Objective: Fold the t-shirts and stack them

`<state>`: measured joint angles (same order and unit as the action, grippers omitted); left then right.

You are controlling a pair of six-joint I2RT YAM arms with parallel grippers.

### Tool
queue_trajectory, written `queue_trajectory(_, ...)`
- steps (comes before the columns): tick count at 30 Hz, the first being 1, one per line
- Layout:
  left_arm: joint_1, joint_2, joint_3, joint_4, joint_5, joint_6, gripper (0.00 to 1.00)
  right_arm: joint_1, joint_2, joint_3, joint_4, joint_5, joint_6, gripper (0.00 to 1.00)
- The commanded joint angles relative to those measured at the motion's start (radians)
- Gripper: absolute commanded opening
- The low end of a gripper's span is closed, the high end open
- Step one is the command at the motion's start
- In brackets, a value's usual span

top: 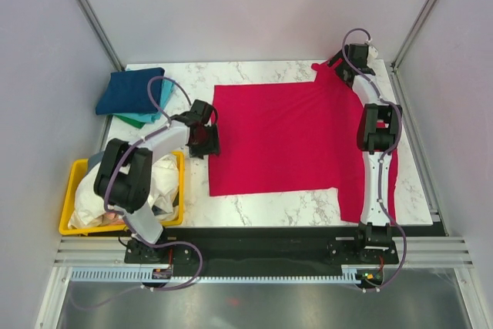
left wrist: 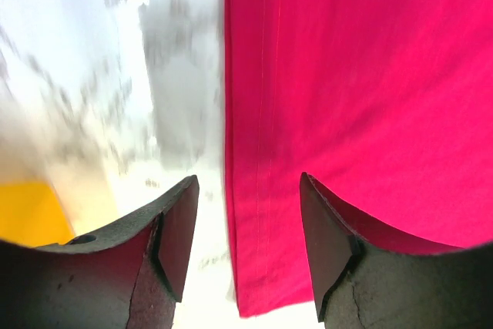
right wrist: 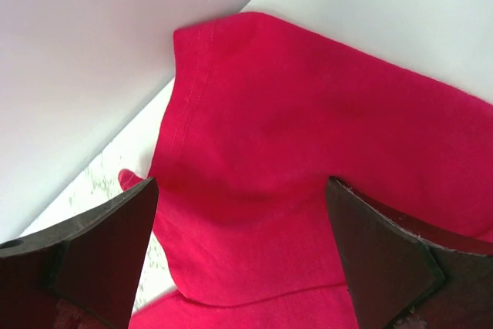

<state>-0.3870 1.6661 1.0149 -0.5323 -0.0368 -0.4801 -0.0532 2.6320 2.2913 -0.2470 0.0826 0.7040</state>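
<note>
Centrally, the flat red shirt (top: 285, 136) is being bracketed: half-open left gripper (top: 206, 139) at left hem, wide right gripper (top: 337, 65) over upper-right sleeve.

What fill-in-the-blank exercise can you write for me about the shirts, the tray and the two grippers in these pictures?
1. The t-shirt spread flat on the table is ____ in colour.
2. The left gripper straddles the shirt's hem with its jaws ____.
3. The right gripper hangs over one ____ of that shirt.
4. The crumpled white cloth lies in a ____ tray.
Missing words: red; open; sleeve; yellow.
</note>
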Motion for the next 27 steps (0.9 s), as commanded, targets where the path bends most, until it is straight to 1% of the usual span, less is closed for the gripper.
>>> queue_trajectory(1, 0.037, 0.105, 0.180, -0.050, -0.029, 0.074, 0.63, -0.005, 0.045, 0.054, -0.063, 0.100, 0.049, 0.98)
queue_trajectory(2, 0.048, 0.121, 0.221, -0.073, -0.022, 0.077, 0.62, -0.005, 0.042, 0.054, -0.057, 0.100, 0.048, 0.98)
queue_trajectory(3, 0.054, 0.126, 0.279, -0.090, -0.018, 0.086, 0.61, -0.005, 0.036, 0.054, -0.034, 0.070, 0.040, 0.98)
queue_trajectory(4, 0.051, 0.118, 0.296, -0.113, -0.020, 0.090, 0.60, -0.005, 0.017, 0.043, -0.009, 0.031, 0.007, 0.98)
queue_trajectory(5, 0.045, 0.066, 0.301, -0.113, -0.028, 0.090, 0.60, -0.004, 0.002, 0.030, 0.018, -0.012, -0.014, 0.98)
queue_trajectory(6, 0.027, 0.026, 0.286, -0.113, -0.060, 0.089, 0.60, -0.001, -0.021, 0.008, 0.069, -0.048, -0.030, 0.98)
queue_trajectory(7, 0.014, -0.012, 0.272, -0.116, -0.075, 0.089, 0.60, 0.001, -0.088, -0.065, 0.102, -0.079, -0.049, 0.98)
queue_trajectory(8, -0.010, -0.094, 0.255, -0.118, -0.086, 0.084, 0.61, 0.003, -0.127, -0.111, 0.147, -0.121, -0.070, 0.98)
queue_trajectory(9, -0.022, -0.133, 0.217, -0.121, -0.097, 0.066, 0.60, 0.003, -0.197, -0.146, 0.207, -0.138, -0.074, 0.98)
queue_trajectory(11, -0.047, -0.215, 0.171, -0.141, -0.094, 0.037, 0.61, 0.003, -0.251, -0.183, 0.216, -0.187, -0.084, 0.98)
queue_trajectory(12, -0.081, -0.288, 0.118, -0.149, -0.092, 0.006, 0.60, 0.006, -0.276, -0.185, 0.201, -0.198, -0.087, 0.98)
queue_trajectory(14, -0.119, -0.360, 0.052, -0.159, -0.092, -0.034, 0.58, 0.010, -0.366, -0.216, 0.172, -0.195, -0.103, 0.98)
queue_trajectory(15, -0.159, -0.418, -0.011, -0.166, -0.087, -0.072, 0.57, 0.021, -0.406, -0.242, 0.155, -0.179, -0.127, 0.98)
queue_trajectory(16, -0.176, -0.445, -0.045, -0.169, -0.086, -0.096, 0.57, 0.026, -0.496, -0.306, 0.140, -0.156, -0.142, 0.98)
queue_trajectory(17, -0.194, -0.466, -0.079, -0.169, -0.084, -0.116, 0.57, 0.030, -0.547, -0.346, 0.123, -0.083, -0.153, 0.98)
queue_trajectory(18, -0.219, -0.491, -0.143, -0.169, -0.086, -0.156, 0.57, 0.030, -0.599, -0.387, 0.070, -0.028, -0.161, 0.98)
queue_trajectory(19, -0.230, -0.528, -0.175, -0.166, -0.090, -0.179, 0.56, 0.030, -0.704, -0.470, 0.033, 0.018, -0.161, 0.98)
queue_trajectory(20, -0.245, -0.554, -0.238, -0.161, -0.092, -0.224, 0.55, 0.030, -0.760, -0.518, -0.041, 0.123, -0.159, 0.98)
queue_trajectory(21, -0.250, -0.596, -0.268, -0.144, -0.098, -0.242, 0.54, 0.029, -0.877, -0.570, -0.072, 0.164, -0.158, 0.98)
queue_trajectory(22, -0.254, -0.618, -0.294, -0.138, -0.104, -0.258, 0.53, 0.030, -0.936, -0.684, -0.101, 0.211, -0.156, 0.98)
queue_trajectory(23, -0.259, -0.632, -0.335, -0.130, -0.110, -0.276, 0.53, 0.027, -1.001, -0.744, -0.147, 0.273, -0.149, 0.98)
queue_trajectory(24, -0.259, -0.643, -0.352, -0.120, -0.124, -0.281, 0.53, 0.013, -1.123, -0.806, -0.167, 0.296, -0.143, 0.98)
queue_trajectory(25, -0.259, -0.660, -0.367, -0.107, -0.129, -0.281, 0.53, 0.007, -1.186, -0.926, -0.187, 0.319, -0.129, 0.98)
queue_trajectory(26, -0.259, -0.663, -0.401, -0.092, -0.132, -0.278, 0.55, -0.003, -1.251, -0.993, -0.216, 0.353, -0.108, 0.98)
queue_trajectory(27, -0.260, -0.663, -0.417, -0.075, -0.133, -0.275, 0.55, -0.020, -1.390, -1.066, -0.212, 0.349, -0.092, 0.98)
